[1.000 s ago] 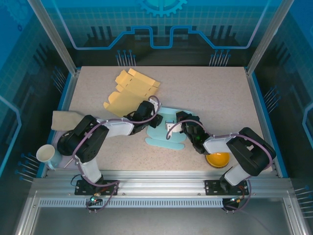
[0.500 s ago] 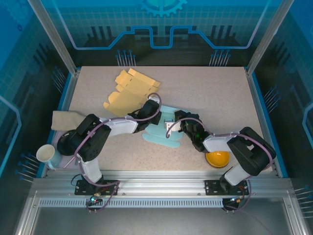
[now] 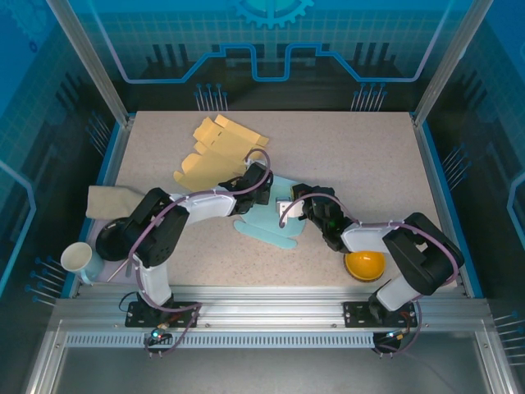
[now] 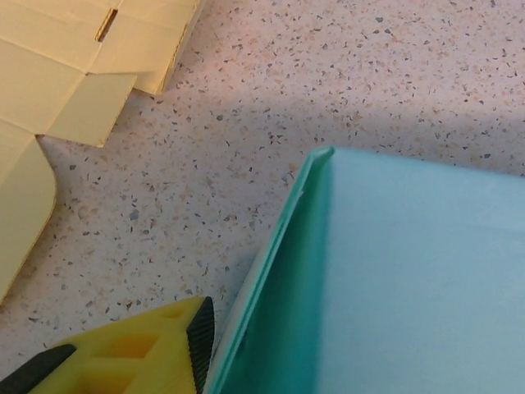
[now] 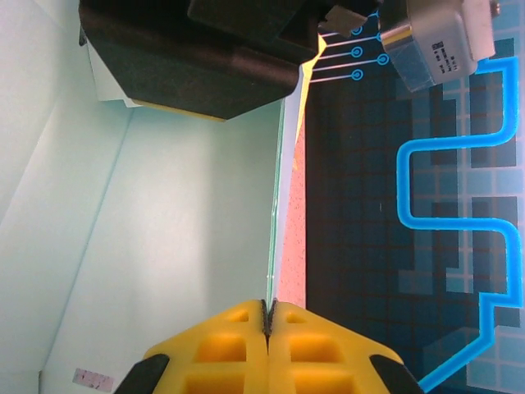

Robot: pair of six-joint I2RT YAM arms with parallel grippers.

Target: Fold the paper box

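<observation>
Table, left to right: pale cup [image 3: 78, 258] at the near-left edge, beige cloth [image 3: 111, 201] just behind it, flat yellow cardboard blank [image 3: 217, 152] further back; none of these is in play. Left gripper [image 3: 261, 190] sits at the left edge of the teal paper box [image 3: 267, 226], which lies mid-table between the two arms, partly folded. Left wrist view: one yellow finger [image 4: 139, 357] stands just outside a raised side panel [image 4: 279, 271]. Its partner is hidden, so I cannot tell whether the jaws clamp the panel or merely back it. Judgement: it is there to hold the panel upright along its crease. Right gripper [image 5: 269, 310] has its jaws closed flat on the sheet's thin edge, apparently anchoring the box so the fold on the left does not drag it. Orange bowl [image 3: 365, 265] near-right, apart from the work.
</observation>
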